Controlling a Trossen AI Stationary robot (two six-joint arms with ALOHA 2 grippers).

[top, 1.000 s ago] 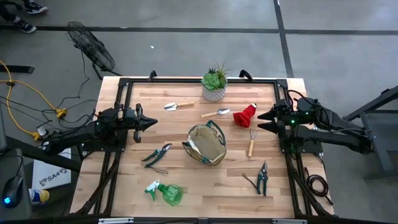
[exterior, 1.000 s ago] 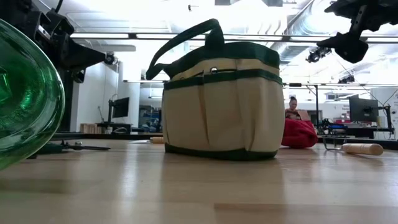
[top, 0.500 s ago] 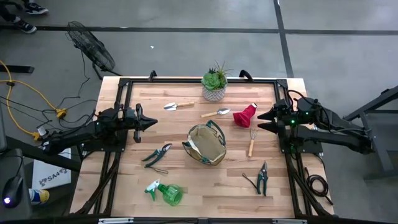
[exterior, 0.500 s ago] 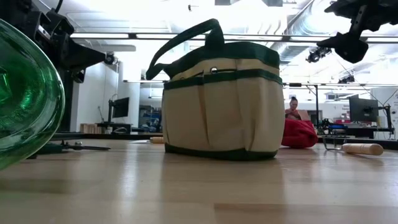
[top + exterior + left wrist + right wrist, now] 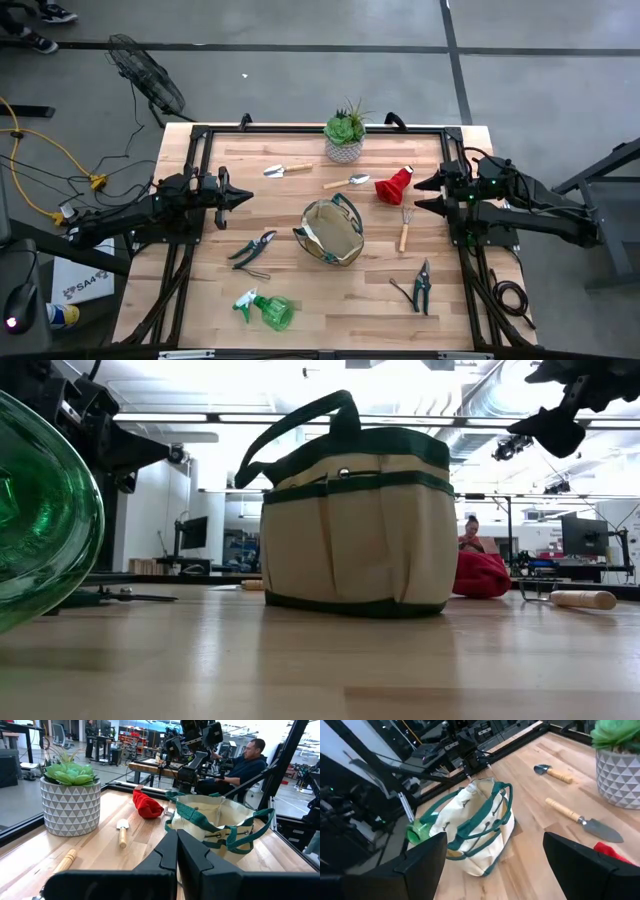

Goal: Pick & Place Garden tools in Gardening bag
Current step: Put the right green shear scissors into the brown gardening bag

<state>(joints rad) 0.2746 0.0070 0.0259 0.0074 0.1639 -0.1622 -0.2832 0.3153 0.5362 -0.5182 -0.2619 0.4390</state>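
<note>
The khaki gardening bag [image 5: 332,232] with green trim stands upright on its base at the table's middle, mouth open. Around it on the table lie two wooden-handled trowels [image 5: 285,169] [image 5: 347,182], a red cone-shaped piece [image 5: 394,185], a rake [image 5: 405,228], two pruning shears [image 5: 253,248] [image 5: 420,285] and a green spray bottle [image 5: 265,310]. My left gripper [image 5: 245,198] is shut and empty, held above the table left of the bag. My right gripper [image 5: 418,194] is open and empty, above the table beside the red piece.
A green succulent in a white patterned pot [image 5: 344,137] stands at the far edge behind the bag. A black frame [image 5: 320,128] runs round the table's edges. A seated person [image 5: 250,762] shows in the room beyond the table. Bare wood lies near the front edge.
</note>
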